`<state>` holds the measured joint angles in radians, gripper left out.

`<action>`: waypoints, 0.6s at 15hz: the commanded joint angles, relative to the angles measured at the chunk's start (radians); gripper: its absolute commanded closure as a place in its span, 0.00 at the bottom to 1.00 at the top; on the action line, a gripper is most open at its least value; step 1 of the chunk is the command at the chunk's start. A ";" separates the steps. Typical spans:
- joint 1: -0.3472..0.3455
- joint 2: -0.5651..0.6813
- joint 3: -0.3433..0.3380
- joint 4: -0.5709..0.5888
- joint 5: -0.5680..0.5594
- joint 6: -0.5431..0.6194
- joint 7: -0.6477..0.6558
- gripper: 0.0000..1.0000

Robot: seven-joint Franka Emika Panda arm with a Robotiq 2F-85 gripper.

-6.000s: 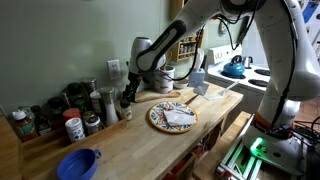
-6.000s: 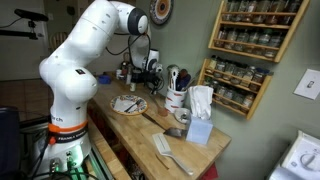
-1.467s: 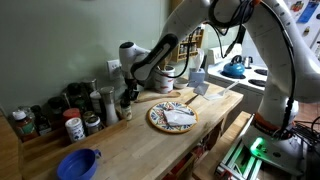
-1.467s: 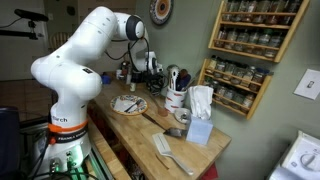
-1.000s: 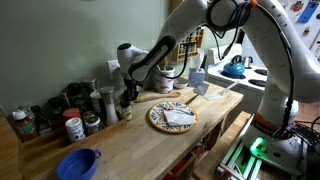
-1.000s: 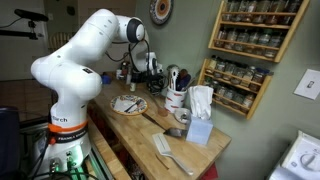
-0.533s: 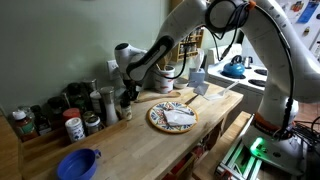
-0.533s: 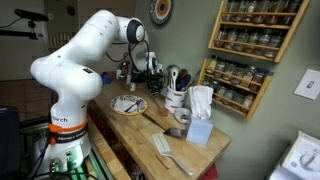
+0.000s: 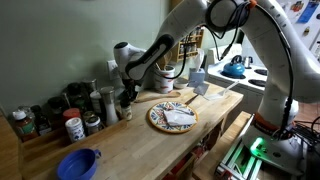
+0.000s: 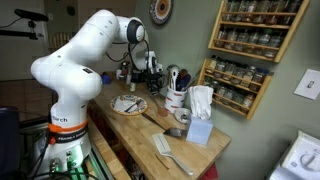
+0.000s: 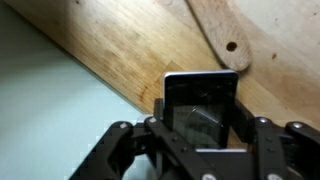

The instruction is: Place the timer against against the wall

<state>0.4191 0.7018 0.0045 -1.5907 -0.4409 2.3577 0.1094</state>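
In the wrist view the timer (image 11: 200,95), a small dark block with a glossy face, sits between the two fingers of my gripper (image 11: 202,112). The jaws press on both of its sides. It rests on the wooden counter (image 11: 130,40), close to the pale green wall (image 11: 50,110). In an exterior view the gripper (image 9: 128,93) points down at the back of the counter, just below the white outlet plate (image 9: 114,68) on the wall (image 9: 60,40). The timer itself is barely visible there. Seen from the opposite side, the gripper (image 10: 141,73) shows below the end of the arm.
Spice jars and bottles (image 9: 72,122) line the wall beside the gripper. A patterned plate (image 9: 172,116) with a cloth lies nearby, and a wooden utensil handle (image 11: 215,35) lies near the timer. A blue bowl (image 9: 78,163), a tissue box (image 10: 199,128) and a spice rack (image 10: 255,45) are farther off.
The jaws have closed onto the timer within the last second. The arm has shifted sideways and down.
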 commanded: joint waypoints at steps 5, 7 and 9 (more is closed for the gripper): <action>-0.166 -0.141 0.116 -0.313 0.110 0.416 -0.149 0.60; -0.217 -0.151 0.144 -0.387 0.150 0.569 -0.200 0.60; -0.269 -0.156 0.182 -0.450 0.187 0.696 -0.251 0.60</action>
<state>0.2266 0.5904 0.1244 -1.9142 -0.3108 2.9041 -0.0647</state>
